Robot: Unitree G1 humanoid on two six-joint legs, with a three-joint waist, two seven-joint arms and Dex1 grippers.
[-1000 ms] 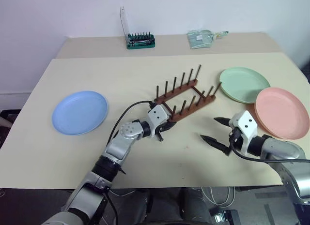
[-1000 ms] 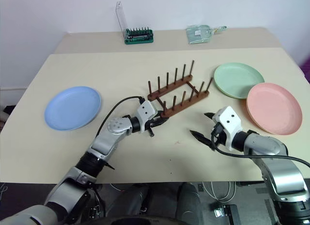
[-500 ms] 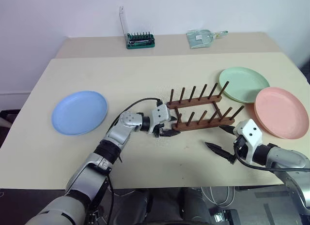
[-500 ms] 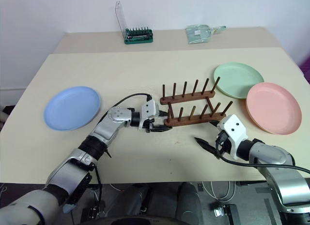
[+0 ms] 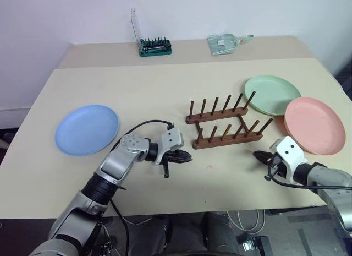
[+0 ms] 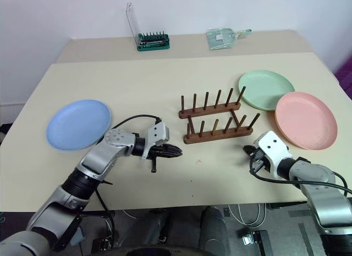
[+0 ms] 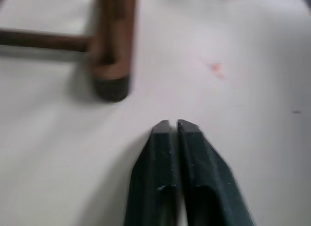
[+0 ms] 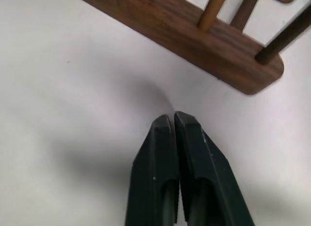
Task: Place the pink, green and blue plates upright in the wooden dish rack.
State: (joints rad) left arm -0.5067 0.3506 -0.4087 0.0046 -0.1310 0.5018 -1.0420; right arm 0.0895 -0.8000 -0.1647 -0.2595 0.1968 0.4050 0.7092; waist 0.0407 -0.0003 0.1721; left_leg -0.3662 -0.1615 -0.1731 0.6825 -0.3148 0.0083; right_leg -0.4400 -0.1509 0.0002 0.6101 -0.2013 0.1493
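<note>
Your wooden dish rack (image 5: 226, 123) stands empty at frame centre on the table (image 5: 165, 91); blue plate (image 5: 87, 129) left, green plate (image 5: 272, 94) and pink plate (image 5: 315, 125) right. Your left tool (image 5: 186, 155) and right tool (image 5: 259, 155) are both pressed together, holding nothing, flanking the rack.

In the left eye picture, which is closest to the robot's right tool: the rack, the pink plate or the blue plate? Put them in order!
From the right tool:
1. Pink plate, just behind it, to its right.
2. Rack, to its left; nearly as close.
3. Blue plate, far across the table.
</note>
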